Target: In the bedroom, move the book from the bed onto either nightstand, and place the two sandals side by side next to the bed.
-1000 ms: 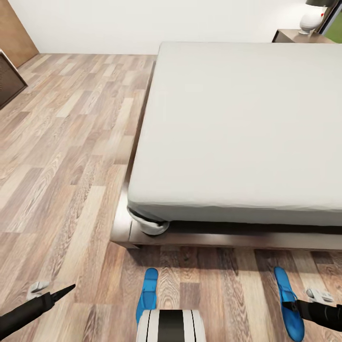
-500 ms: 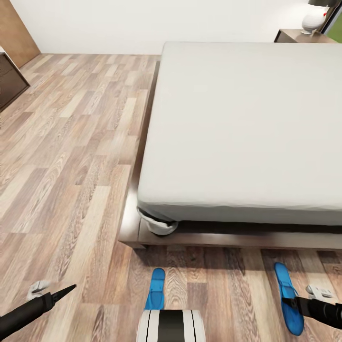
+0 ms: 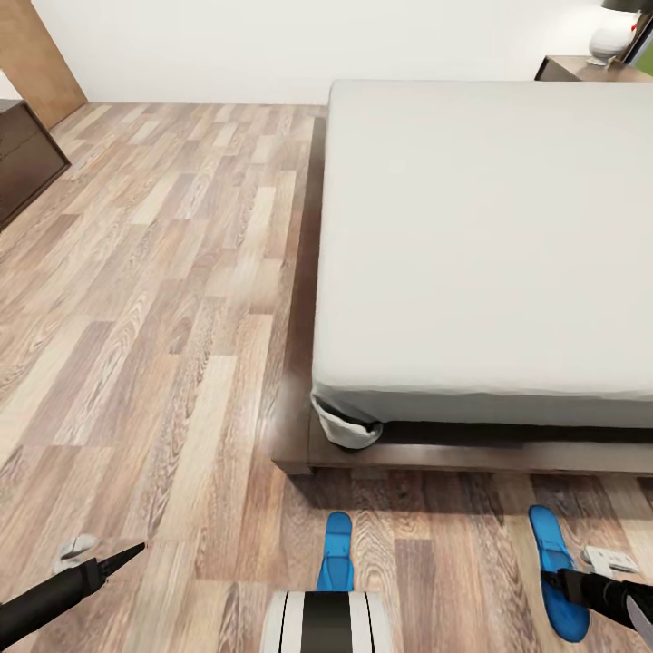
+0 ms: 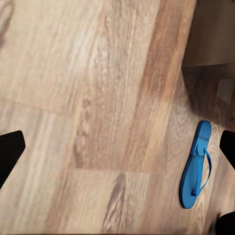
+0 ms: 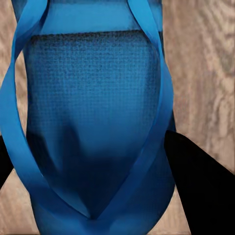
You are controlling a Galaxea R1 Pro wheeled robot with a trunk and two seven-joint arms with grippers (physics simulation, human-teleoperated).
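**Head view: two sandals apart at the foot of the bed**

Head view shows the large low bed with dark wooden frame and pale grey mattress (image 3: 490, 245), its top bare where visible; the book cannot be seen. Two bright blue flat sandals are near the frame but well apart: the left sandal (image 3: 336, 553) on the brown wood-plank floor by the robot's trunk, the right sandal (image 3: 555, 580) in the right hand (image 3: 580, 585).

The right wrist view has that sandal's blue straps (image 5: 93, 122) very close, dark fingers (image 5: 196, 176) standing either side of the sole, so the hand already grips it across its width. The left hand (image 3: 118, 558) hovers over bare floor; its fingers (image 4: 10, 154) stand wide apart, holding nothing.

The step in hand looks like the sandal pairing. Next, the right hand likely needs to keep carrying the sandal toward the other and set it down beside it.

A dark nightstand (image 3: 589, 68) with a white lamp (image 3: 612, 41) stands past the bed's far corner, against the white wall (image 3: 272, 45).
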